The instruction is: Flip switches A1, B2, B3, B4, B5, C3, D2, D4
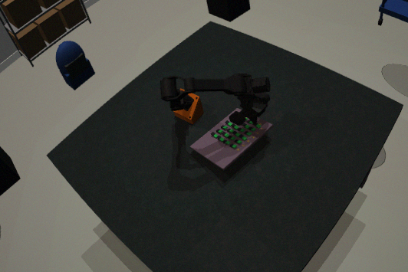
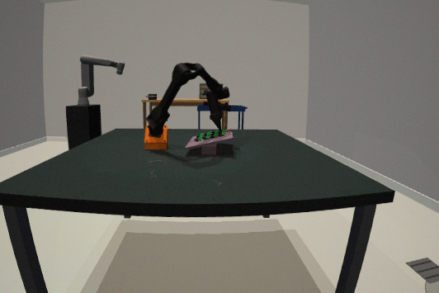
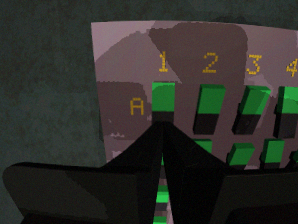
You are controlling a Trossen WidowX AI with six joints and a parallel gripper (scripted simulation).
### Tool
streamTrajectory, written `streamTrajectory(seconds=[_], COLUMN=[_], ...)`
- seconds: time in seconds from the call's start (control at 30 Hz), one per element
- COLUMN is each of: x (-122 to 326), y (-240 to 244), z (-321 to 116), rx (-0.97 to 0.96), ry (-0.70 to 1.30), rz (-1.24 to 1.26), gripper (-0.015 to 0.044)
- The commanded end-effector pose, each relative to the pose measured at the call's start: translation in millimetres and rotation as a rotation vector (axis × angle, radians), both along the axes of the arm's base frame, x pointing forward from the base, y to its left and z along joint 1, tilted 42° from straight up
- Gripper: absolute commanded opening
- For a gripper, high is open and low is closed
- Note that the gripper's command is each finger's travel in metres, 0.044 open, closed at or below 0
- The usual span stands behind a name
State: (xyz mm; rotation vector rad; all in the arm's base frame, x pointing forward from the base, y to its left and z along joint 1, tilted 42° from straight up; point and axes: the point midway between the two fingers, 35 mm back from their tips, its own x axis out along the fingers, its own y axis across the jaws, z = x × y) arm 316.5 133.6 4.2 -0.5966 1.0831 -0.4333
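Note:
The pinkish switch panel (image 1: 208, 152) (image 2: 191, 144) (image 3: 120, 65) is tilted, its far side higher. My gripper (image 2: 220, 128) (image 3: 161, 128) is shut and empty, pointing down. Its tips are at the dark near end of switch A1 (image 3: 163, 97); whether they touch it I cannot tell. A1 shows a green far half and a dark near half. Switches A2 (image 3: 211, 100), A3 (image 3: 255, 101) and A4 (image 3: 288, 102) also show green far halves and dark near halves. Row B shows partly to the right of the fingers, which hide B1 and much of the lower rows. In the top and exterior views the switches are too small to read.
The dark table (image 1: 126, 211) (image 2: 198, 186) carries the panel and the arm's orange base (image 1: 195, 114) (image 2: 156, 144). The base stands at the panel's near side. The arm arches over the panel and hides part of it in the top view.

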Motion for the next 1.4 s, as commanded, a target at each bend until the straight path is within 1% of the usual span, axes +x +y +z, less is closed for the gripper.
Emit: streamTrajectory(seconds=[0.0, 0.93, 1.0, 1.13, 1.37], x=[0, 2, -2, -22, -28], y=[-1, -3, 5, 36, 33], z=[-1, -3, 4, 40, 43], rx=[-0.005, -0.005, 0.001, -0.002, -0.002], ry=[0.0, 0.0, 0.004, 0.022, 0.023], rz=[0.003, 0.003, -0.002, -0.013, -0.014], gripper=[0.0, 0.0, 0.0, 0.0, 0.0])
